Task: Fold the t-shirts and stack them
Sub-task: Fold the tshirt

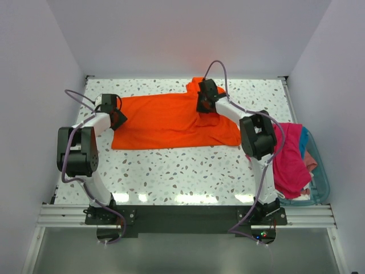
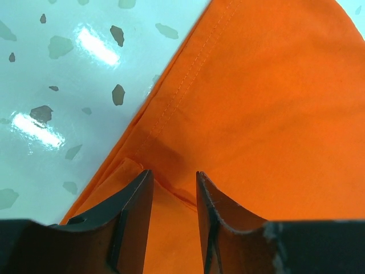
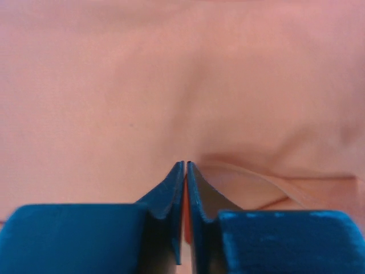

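Left wrist: left tool (image 2: 171,174) gapes astride the stitched hem of the orange t-shirt (image 2: 274,103); right wrist: right tool (image 3: 186,164) pinches its soft fold.

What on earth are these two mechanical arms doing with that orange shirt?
They are folding laundry. An orange t-shirt lies spread out on the speckled table. The left fingers sit apart at its left edge, over the hem, while the right fingers look pinched shut on the cloth near its far right corner. A magenta t-shirt and a paler pink one hang out of a teal bin on the right, not yet folded.
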